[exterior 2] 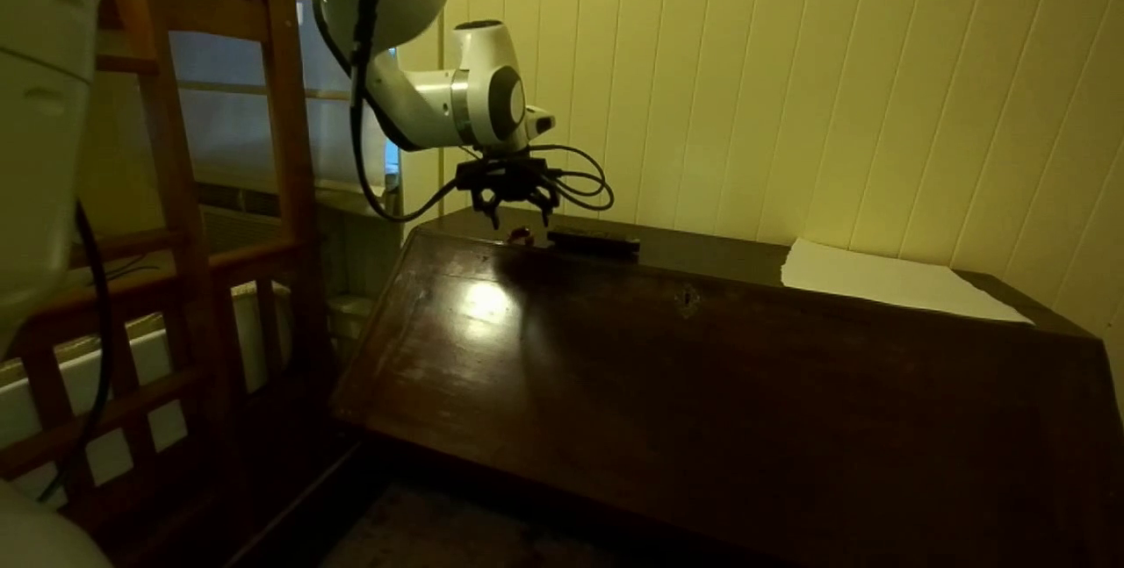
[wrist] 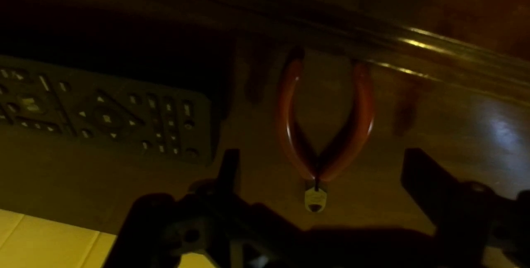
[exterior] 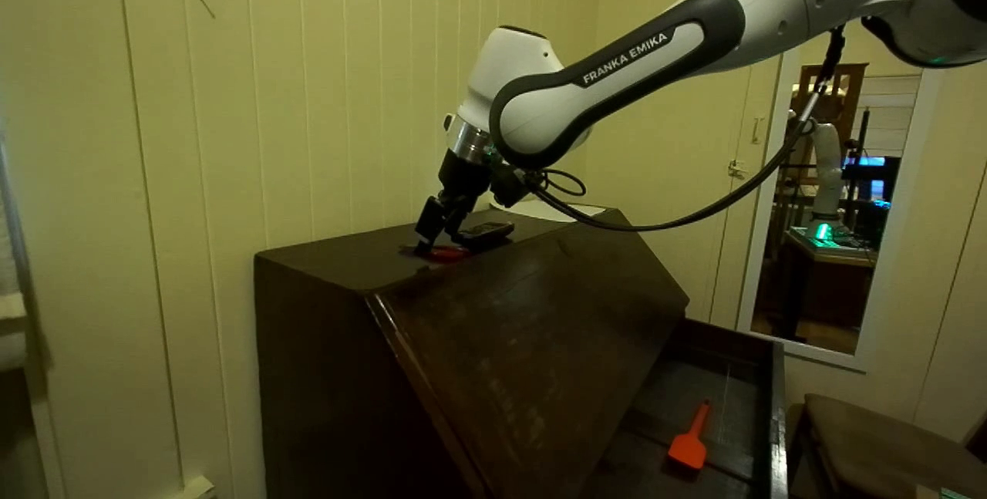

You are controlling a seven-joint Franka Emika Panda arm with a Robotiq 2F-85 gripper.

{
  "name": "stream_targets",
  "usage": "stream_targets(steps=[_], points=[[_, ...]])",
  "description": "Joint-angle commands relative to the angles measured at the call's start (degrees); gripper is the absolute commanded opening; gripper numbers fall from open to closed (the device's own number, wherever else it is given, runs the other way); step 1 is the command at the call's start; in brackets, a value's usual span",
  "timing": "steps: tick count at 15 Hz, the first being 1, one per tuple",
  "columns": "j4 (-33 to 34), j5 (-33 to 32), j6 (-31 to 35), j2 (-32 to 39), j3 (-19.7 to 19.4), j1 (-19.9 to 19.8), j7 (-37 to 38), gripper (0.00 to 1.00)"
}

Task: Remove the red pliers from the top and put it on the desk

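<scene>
In an exterior view, the open drawer (exterior: pixel 736 395), at four o'clock from the cabinet top (exterior: pixel 347 256), holds an orange-red spatula (exterior: pixel 688 449). On the cabinet top lie the red pliers (wrist: pixel 350 154), handles splayed toward twelve in the wrist view, a black remote (wrist: pixel 116 106) at nine. There the gripper (wrist: pixel 322 152) is spread wide, a finger either side of them.

There is one pair of pliers (wrist: pixel 286 125), one remote (wrist: pixel 108 115), one spatula (exterior: pixel 688 449), one cabinet (exterior: pixel 509 345).
</scene>
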Motion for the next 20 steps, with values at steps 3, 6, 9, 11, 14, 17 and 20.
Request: stream_targets(steps=[3,6,9,11,14,17,20], points=[[0.9,2.5,-1.0,1.1,0.0,-0.1,-2.7,1.00],[0.8,3.8,-1.4,1.2,0.1,-0.4,-3.0,0.91],[1.0,6.5,-2.5,1.2,0.3,-0.7,-3.2,0.74],[1.1,7.9,-3.4,1.2,0.2,-0.7,-3.1,0.63],[1.3,9.5,-5.2,0.8,-0.1,-1.1,-2.9,0.58],[1.5,10.5,-6.6,0.5,-0.2,-1.5,-2.7,0.31],[0.1,12.8,-8.5,-2.6,0.2,-2.0,-2.9,0.28]])
